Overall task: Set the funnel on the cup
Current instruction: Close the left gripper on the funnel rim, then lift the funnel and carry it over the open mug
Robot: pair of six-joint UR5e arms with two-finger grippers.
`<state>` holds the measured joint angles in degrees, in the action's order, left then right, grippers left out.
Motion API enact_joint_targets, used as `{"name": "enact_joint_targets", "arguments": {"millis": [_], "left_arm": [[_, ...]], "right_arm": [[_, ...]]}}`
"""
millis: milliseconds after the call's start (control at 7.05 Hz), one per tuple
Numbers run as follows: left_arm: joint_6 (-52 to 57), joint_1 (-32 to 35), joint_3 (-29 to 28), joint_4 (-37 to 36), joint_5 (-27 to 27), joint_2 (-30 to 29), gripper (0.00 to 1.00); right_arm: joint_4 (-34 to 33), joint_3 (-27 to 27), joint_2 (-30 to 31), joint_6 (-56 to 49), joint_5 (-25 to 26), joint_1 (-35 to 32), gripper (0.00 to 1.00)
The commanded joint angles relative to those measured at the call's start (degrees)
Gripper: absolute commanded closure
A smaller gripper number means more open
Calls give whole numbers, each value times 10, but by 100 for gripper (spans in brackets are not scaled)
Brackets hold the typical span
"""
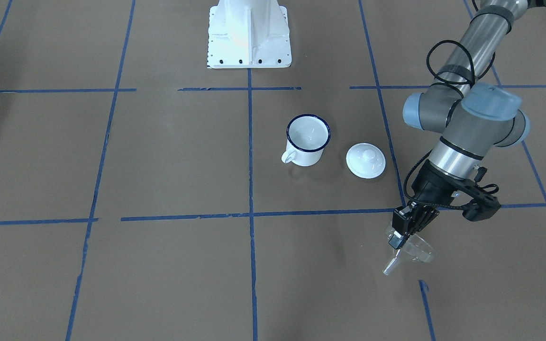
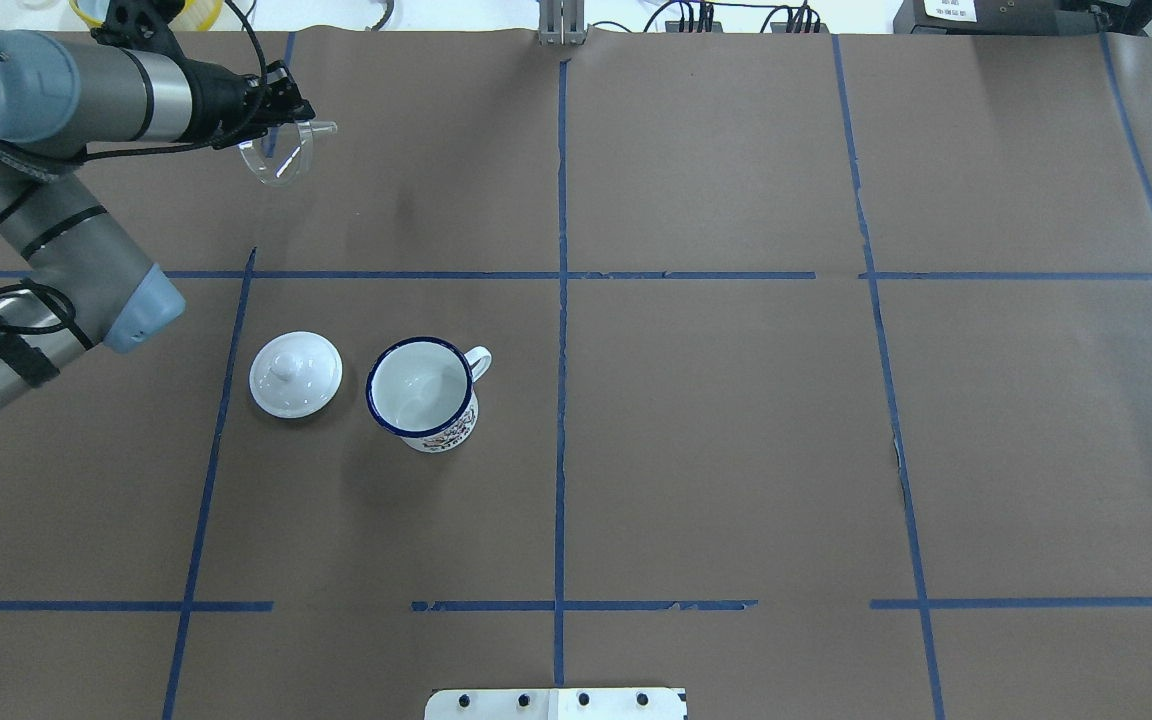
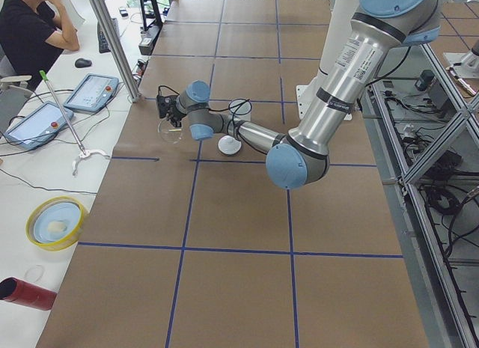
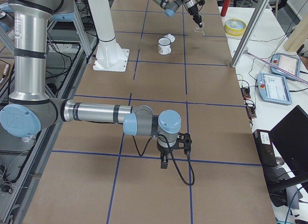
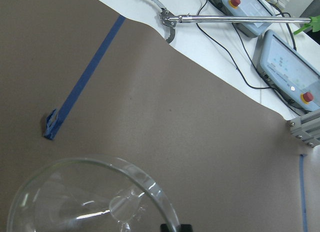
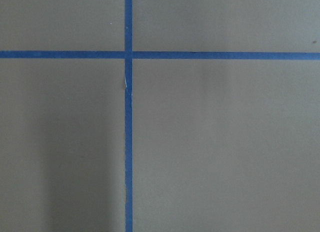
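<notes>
Clear funnel [image 1: 417, 251], rim clamped between left fingers [image 1: 396, 242]

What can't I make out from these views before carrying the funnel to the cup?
- Right gripper: shows only in the exterior right view, and small; the state of its jaws is unreadable.
- Funnel: the left wrist view's lower edge cuts it off, hiding where the left gripper holds the rim.
- Cup: the side print is too small to read in the overhead view.
</notes>
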<state>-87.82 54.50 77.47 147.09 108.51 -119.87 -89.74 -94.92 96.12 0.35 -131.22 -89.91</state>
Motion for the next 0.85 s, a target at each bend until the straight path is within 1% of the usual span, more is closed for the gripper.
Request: {"name": "enact_joint_targets", "arguments": {"millis": [0,142,426,568,709], "left_arm": [[6,33,105,-73,106,29,100],[9,34,177,-138,111,44,100],[95,34,292,-312,113,50,100],[130,33,326,-384,112,46,100],[134,25,351,-426,110,45,100]], "right_arm": [[0,0,-1,0,0,0,0],[0,0,0,0,0,0,0],[0,0,0,0,0,0,0],[0,0,0,0,0,0,0],[0,0,0,0,0,0,0]]}}
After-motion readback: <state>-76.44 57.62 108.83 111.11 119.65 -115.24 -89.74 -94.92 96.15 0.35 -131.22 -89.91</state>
